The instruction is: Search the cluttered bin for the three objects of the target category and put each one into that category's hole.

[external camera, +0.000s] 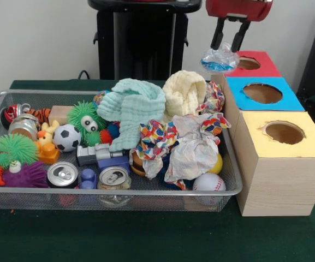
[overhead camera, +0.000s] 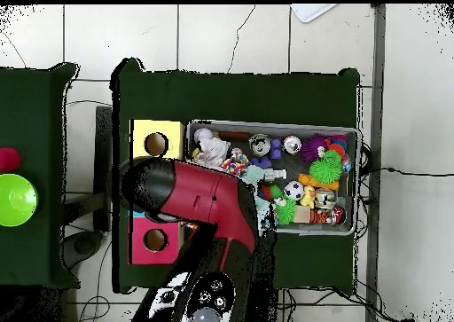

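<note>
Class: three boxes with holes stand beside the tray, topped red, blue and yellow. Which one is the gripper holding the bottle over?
The blue box, the middle one. The gripper holds the crushed bottle at its edge; the yellow box sits nearer, the red box farther.

The robot's pedestal (external camera: 141, 38) is a black upright column with vertical panels, topped by a wider black rounded plate; a black cable loops out beside the pedestal's foot at table level. To the right of the pedestal, the arm's end (external camera: 239, 8) shows as a glossy red housing with a darker underside. Below that housing hang the gripper's (external camera: 229, 42) two slim black fingers (external camera: 218, 34), straight and bar-like, each joined to a pale grey mount. From overhead, the arm (overhead camera: 208, 199) is a thick, rounded red shell with black joint caps, and its base (overhead camera: 206, 305) is black with small light round markings.
</note>
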### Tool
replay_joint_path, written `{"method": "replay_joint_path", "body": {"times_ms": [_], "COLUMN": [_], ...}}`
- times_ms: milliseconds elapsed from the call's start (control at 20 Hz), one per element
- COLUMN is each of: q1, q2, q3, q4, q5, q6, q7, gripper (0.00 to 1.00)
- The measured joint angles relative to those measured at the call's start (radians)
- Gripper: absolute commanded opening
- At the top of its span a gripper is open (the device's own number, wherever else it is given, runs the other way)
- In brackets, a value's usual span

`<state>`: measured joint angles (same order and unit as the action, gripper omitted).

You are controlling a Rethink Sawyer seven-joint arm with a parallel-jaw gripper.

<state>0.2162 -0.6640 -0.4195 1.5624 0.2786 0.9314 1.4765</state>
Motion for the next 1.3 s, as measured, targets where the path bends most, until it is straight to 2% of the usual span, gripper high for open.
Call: {"method": "replay_joint_path", "body": {"times_ms": [400,750,1000,1300], "q1": [0.008,0.021,0.040,0.080], "q2": [0.000,0.001,0.002,0.016], "q3": [0.000,0.005,0.010,0.013], "q4": [0.050,0.087,0.088,0.077], "q5": [0.021,0.072,0.113,0.157], "q6": [-0.020,-0.071,-0.076,-0.076], "q7": [0.017,0.017,0.029,0.101], "gripper": [0.00,0.00,0.00,0.00]}}
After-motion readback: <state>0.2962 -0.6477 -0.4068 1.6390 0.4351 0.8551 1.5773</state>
